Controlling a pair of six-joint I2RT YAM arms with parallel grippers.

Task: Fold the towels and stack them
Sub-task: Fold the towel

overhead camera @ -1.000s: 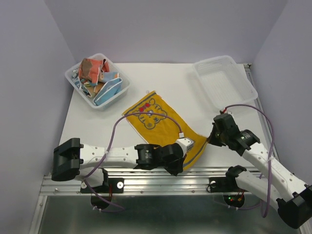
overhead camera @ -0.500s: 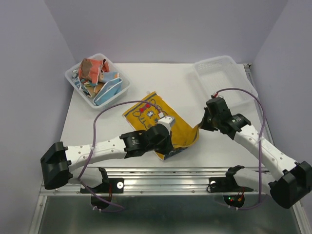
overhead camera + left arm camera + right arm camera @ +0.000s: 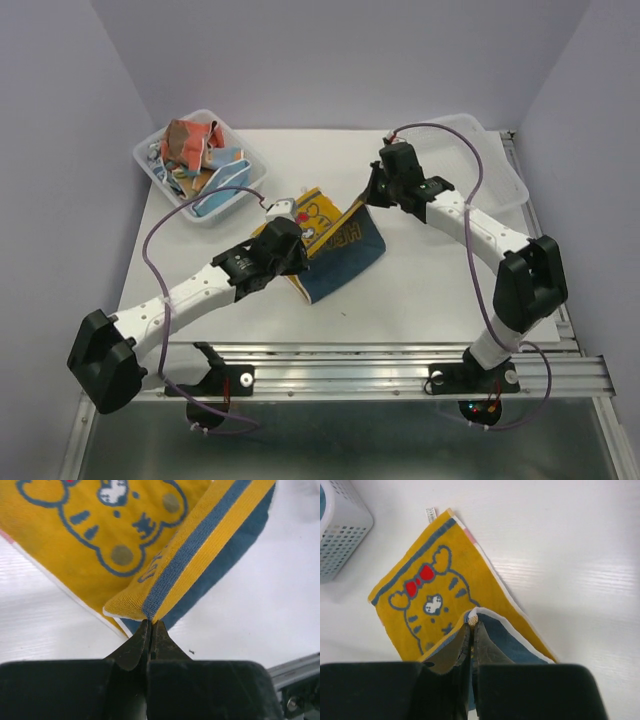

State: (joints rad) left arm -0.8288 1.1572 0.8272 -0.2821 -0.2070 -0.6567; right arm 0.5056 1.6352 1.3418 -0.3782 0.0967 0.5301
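A yellow towel [image 3: 335, 245] with a blue cartoon tiger face and a blue back lies mid-table, its near half lifted and folded over toward the far side. My left gripper [image 3: 283, 213] is shut on one corner of the towel [image 3: 165, 565], pinching its blue-striped edge. My right gripper [image 3: 372, 192] is shut on the other lifted corner; the towel shows below it in the right wrist view [image 3: 427, 595]. More crumpled towels [image 3: 190, 148] in red-orange and blue prints lie in a clear basket [image 3: 238, 198] at the far left.
An empty clear plastic basket [image 3: 500, 165] stands at the far right, partly behind my right arm. The corner of the left basket [image 3: 340, 525] shows in the right wrist view. The metal rail [image 3: 350, 360] runs along the near table edge.
Both grippers have carried the towel's near corners up and toward the far side, folding its near half over. The blue back now faces up.
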